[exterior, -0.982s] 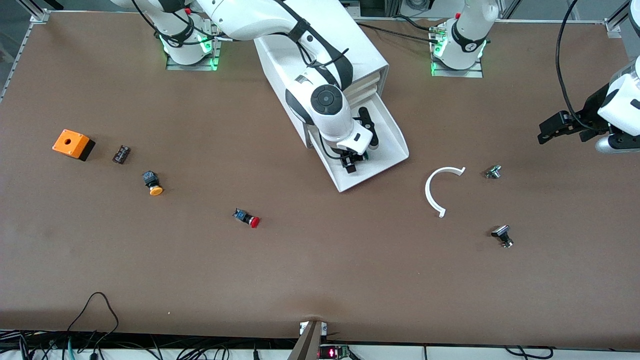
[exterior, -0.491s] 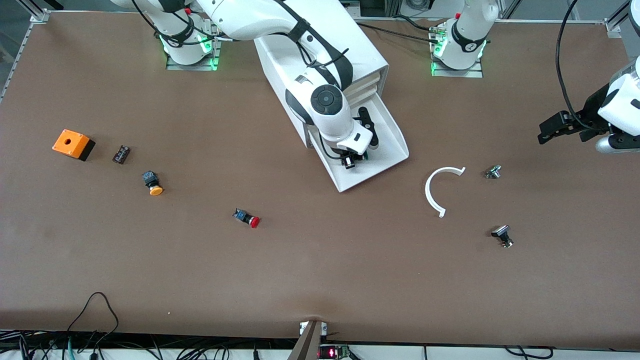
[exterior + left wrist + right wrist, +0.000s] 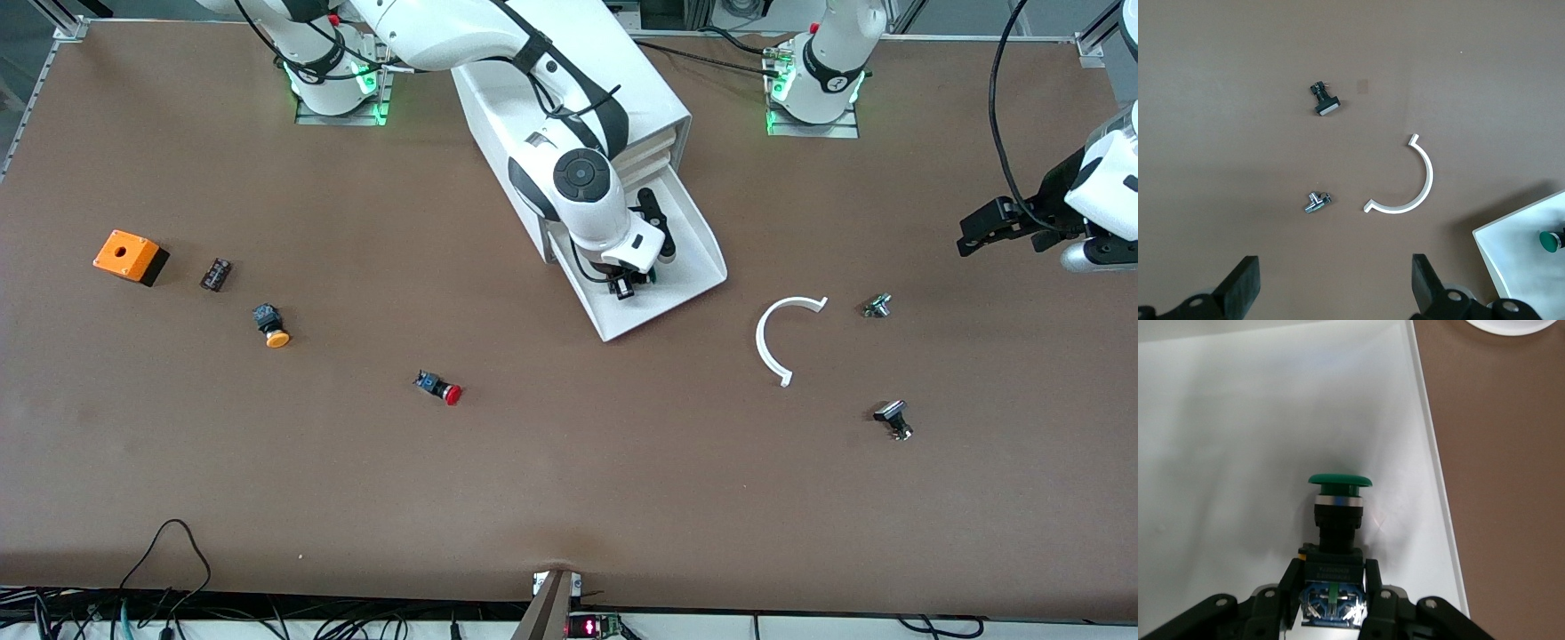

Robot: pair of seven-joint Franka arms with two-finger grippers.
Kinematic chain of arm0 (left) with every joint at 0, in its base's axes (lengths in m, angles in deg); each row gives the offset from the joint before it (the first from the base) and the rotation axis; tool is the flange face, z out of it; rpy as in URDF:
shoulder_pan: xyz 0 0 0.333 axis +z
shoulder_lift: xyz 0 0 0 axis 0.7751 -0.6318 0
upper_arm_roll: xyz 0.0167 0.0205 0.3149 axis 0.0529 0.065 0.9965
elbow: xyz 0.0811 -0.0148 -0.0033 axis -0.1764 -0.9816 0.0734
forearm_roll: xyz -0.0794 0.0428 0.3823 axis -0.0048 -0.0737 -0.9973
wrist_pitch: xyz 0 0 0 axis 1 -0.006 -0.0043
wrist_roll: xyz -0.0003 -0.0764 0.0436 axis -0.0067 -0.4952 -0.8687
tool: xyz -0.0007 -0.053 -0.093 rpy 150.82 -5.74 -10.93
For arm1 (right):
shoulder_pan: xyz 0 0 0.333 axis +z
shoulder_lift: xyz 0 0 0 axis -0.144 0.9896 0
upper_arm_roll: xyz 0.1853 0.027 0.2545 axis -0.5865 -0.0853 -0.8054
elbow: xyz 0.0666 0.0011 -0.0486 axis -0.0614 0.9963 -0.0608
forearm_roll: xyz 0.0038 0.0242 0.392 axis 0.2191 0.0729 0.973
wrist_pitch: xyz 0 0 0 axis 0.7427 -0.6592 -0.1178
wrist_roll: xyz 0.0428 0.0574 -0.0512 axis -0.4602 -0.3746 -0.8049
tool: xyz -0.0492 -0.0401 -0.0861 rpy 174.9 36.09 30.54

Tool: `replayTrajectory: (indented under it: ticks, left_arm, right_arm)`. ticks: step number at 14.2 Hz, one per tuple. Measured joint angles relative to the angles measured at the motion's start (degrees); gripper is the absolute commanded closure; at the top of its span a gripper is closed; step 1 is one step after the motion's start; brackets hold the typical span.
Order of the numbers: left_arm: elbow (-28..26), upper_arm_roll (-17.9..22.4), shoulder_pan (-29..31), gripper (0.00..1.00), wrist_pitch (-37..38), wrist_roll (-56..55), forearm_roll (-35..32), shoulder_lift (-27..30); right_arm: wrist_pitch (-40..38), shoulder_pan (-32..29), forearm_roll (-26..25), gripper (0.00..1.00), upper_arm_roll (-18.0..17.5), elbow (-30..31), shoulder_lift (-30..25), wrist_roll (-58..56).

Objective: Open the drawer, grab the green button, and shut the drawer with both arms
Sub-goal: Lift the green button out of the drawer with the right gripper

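Observation:
The lowest drawer (image 3: 689, 258) of the white cabinet (image 3: 622, 80) is pulled open toward the front camera. My right gripper (image 3: 625, 286) is down inside it, shut on the dark body of the green-capped button (image 3: 1340, 481); both fingers (image 3: 1371, 577) press on its sides. The button lies level with its cap pointing away from the wrist, over the drawer's white floor (image 3: 1238, 453). My left gripper (image 3: 973, 233) hangs open and empty over the table at the left arm's end. In the left wrist view its gripper (image 3: 1333, 283) is wide open, and the drawer corner (image 3: 1518, 247) and green cap (image 3: 1549, 241) show.
Nothing else can be seen in the drawer. On the table are a white C-shaped ring (image 3: 778, 338), two small metal parts (image 3: 877, 306) (image 3: 893, 418), a red-capped button (image 3: 441, 388), an orange-yellow-capped button (image 3: 272, 326), a small dark block (image 3: 215, 274) and an orange box (image 3: 130, 256).
My right gripper has shifted slightly toward the cabinet with the button in its grip. The left arm has not moved.

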Motion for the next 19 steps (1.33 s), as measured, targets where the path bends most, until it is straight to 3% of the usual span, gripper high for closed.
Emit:
replayTrajectory:
  ticks: [6, 12, 19]
  left_arm:
    - [0.02, 0.00, -0.14, 0.00, 0.00, -0.01, 0.00, 0.00]
    - [0.02, -0.07, -0.95, 0.00, 0.00, -0.02, 0.00, -0.22]
    - [0.01, -0.08, -1.22, 0.00, -0.24, 0.62, -0.03, -6.46]
  right_arm:
    - [-10.77, 1.17, 0.56, 0.71, 3.42, -2.53, -6.50, 1.53]
    - [-18.48, -4.71, 1.06, 0.71, 5.87, -2.56, -13.15, 2.70]
    - [-20.52, -5.75, 5.76, 0.71, 18.52, -0.01, -15.33, 2.74]
